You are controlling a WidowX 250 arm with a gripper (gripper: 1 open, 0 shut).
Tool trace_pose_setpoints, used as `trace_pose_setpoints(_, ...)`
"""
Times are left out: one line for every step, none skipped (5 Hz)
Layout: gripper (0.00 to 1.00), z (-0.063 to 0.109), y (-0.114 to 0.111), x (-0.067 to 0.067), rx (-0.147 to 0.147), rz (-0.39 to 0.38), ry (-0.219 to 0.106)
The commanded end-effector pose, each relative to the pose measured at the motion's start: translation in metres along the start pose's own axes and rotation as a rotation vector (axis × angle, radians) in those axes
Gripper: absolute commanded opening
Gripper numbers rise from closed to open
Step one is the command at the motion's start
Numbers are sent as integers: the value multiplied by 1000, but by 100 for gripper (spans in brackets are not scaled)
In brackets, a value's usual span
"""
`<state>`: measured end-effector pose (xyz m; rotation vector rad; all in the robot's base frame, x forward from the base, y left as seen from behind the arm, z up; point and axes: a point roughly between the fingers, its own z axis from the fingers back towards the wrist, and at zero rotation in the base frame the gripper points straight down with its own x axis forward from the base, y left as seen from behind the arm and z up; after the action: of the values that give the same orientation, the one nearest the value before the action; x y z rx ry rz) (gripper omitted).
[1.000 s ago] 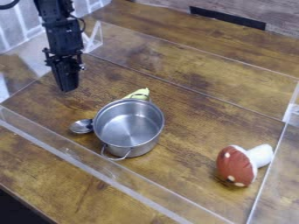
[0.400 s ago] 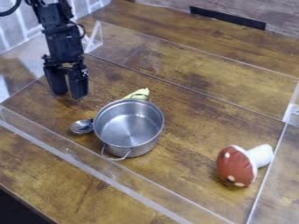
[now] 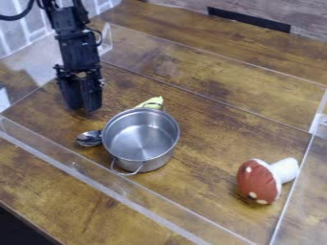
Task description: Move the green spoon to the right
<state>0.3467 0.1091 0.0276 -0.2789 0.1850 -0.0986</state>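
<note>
The green spoon lies on the wooden table, mostly hidden behind the round steel pot (image 3: pixel 141 138). Its silver bowl (image 3: pixel 88 139) shows at the pot's left and its yellow-green handle tip (image 3: pixel 151 102) peeks out at the pot's upper rim. My gripper (image 3: pixel 80 103) hangs pointing down just above and to the left of the spoon's bowl, apart from it. Its two black fingers stand a little apart with nothing between them.
A red-capped toy mushroom (image 3: pixel 262 179) lies on its side at the lower right. A clear plastic wall (image 3: pixel 52 144) borders the work area on the left and front. Bare wood lies between pot and mushroom.
The gripper's fingers went from shut to spread apart. The gripper has moved right and lower, closer to the spoon and pot. Pot, spoon and mushroom have not moved.
</note>
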Motion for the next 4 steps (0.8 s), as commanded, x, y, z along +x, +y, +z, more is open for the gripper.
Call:
trace_pose_setpoints(0, 15, -6, 2, 28, -33, -23)
trace_pose_setpoints(0, 30, -12, 1, 39, -41, -34)
trace_pose_setpoints(0, 39, -19, 0, 45, 0, -60)
trace_pose_setpoints(0, 48, -25, -1, 52, 39, -85)
